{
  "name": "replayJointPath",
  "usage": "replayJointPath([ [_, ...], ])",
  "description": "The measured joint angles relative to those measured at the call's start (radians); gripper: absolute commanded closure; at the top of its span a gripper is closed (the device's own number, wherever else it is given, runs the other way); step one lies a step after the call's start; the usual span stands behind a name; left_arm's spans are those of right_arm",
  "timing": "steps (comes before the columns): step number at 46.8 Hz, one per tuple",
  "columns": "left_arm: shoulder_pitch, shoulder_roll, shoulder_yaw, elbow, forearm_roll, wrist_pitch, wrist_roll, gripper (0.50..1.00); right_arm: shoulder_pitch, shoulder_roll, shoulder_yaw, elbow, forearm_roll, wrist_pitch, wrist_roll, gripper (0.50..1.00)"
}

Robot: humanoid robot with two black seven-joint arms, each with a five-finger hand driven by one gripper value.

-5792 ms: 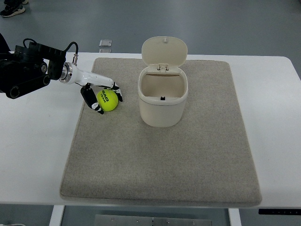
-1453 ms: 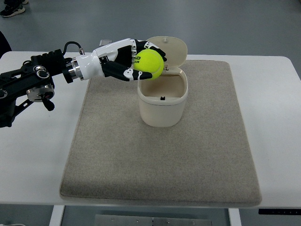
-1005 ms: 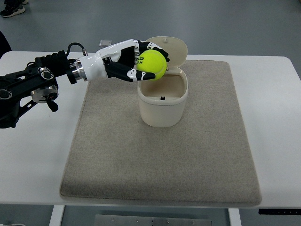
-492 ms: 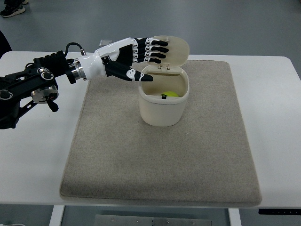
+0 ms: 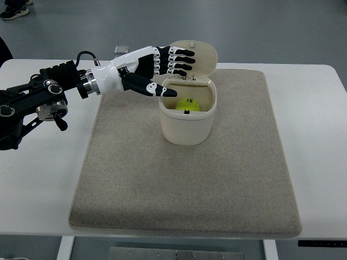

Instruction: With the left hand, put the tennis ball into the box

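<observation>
— Earlier it gripped the tennis ball (image 5: 188,104); now?
— Left hand (image 5: 154,70) spread, empty. Ball sits inside the box (image 5: 187,119), just below the fingertips (image 5: 187,58). Drop looks done.

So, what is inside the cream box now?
The tennis ball lies inside the box, only its top showing. The box walls hide its lower part and the floor. The left hand hovers open.
</observation>
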Motion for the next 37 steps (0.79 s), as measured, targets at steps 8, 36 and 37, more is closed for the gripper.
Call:
replayJointPath([
  [8,0.004,0.009,0.002,-0.004,0.001,-0.005,-0.001,0.681,0.000,0.000,0.000,0.000,0.000,0.000,0.000,0.599],
  [36,0.153,0.112,-0.220,-0.085,-0.049,-0.011,-0.003,0.692,0.000,0.000,0.000,0.000,0.000,0.000,0.000,0.599],
  [37,0.156,0.112,-0.226,-0.079,-0.065,-0.007,-0.003,0.692,0.000,0.000,0.000,0.000,0.000,0.000,0.000,0.599],
])
